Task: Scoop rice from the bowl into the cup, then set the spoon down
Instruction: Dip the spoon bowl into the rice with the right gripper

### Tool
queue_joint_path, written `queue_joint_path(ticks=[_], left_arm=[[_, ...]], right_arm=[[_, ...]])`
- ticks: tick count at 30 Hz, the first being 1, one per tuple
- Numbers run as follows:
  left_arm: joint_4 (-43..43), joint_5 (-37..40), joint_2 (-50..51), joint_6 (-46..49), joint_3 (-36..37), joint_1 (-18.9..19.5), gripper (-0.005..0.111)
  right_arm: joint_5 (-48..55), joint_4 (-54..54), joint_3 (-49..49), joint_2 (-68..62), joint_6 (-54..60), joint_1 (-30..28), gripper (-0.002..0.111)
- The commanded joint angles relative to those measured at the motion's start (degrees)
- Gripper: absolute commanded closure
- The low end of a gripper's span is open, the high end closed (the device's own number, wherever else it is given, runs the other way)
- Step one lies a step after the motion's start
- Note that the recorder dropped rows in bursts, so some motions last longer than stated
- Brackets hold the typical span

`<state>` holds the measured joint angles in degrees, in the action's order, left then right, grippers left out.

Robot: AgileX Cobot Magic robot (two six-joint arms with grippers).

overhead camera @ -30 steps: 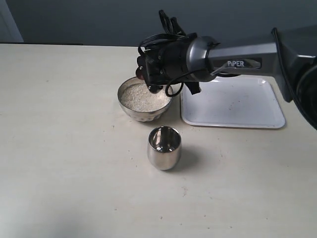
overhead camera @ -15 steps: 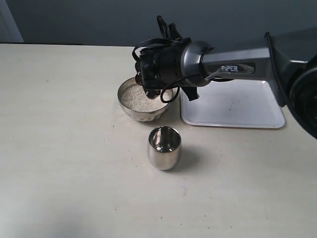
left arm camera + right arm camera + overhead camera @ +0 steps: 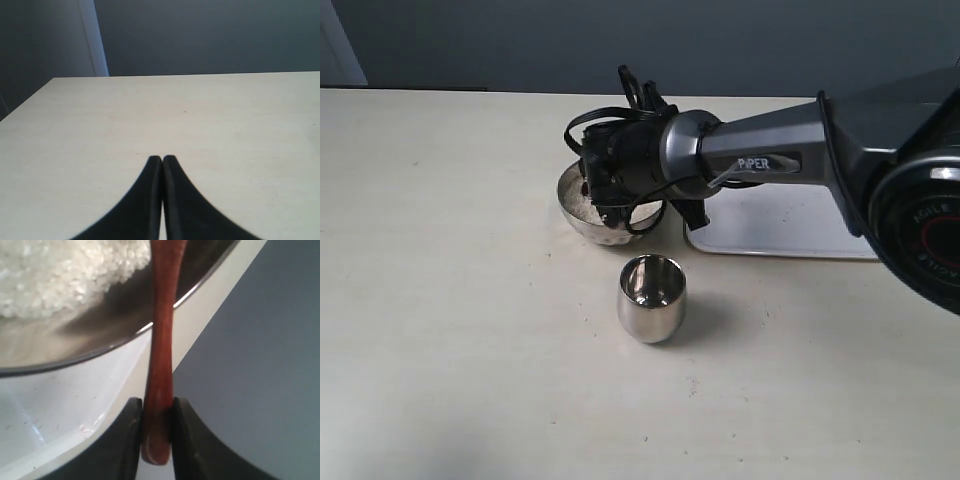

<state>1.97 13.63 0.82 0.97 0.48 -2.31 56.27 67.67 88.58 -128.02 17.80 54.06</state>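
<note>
My right gripper [image 3: 157, 405] is shut on the end of the spoon [image 3: 162, 340], a reddish-brown wooden handle that runs over the rim into the bowl [image 3: 125, 305]. The spoon's head is out of view. White rice [image 3: 65, 275] is heaped inside the bowl. In the exterior view the right wrist covers most of the bowl [image 3: 578, 215]. The steel cup [image 3: 652, 297] stands upright just in front of the bowl, apart from the arm. My left gripper [image 3: 162, 159] is shut on nothing over bare table and does not show in the exterior view.
A white tray [image 3: 790, 225] lies right of the bowl, partly under the right arm, and its corner [image 3: 60, 405] shows beside the bowl. The pale table [image 3: 460, 330] stretches to the left and the front.
The right arm has swung left and lower over the bowl, so its wrist now hides most of the rice. The cup has not moved.
</note>
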Motion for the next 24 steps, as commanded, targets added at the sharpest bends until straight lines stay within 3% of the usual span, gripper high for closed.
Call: queue_joint_path(ticks=[1, 6, 24], left_arm=[[-0.1, -0.3, -0.1, -0.4, -0.5, -0.1, 0.106], [-0.1, -0.3, -0.1, -0.4, -0.5, -0.1, 0.106], [-0.1, -0.3, -0.1, -0.4, -0.5, -0.1, 0.106]], right_arm=[[0.5, -1.7, 0.2, -0.3, 3.2, 0.9, 0.108], [-0.6, -8.7, 0.2, -0.3, 9.1, 1.3, 0.108], [0.9, -11.0, 0.2, 1.1, 9.6, 1.3, 0.108]])
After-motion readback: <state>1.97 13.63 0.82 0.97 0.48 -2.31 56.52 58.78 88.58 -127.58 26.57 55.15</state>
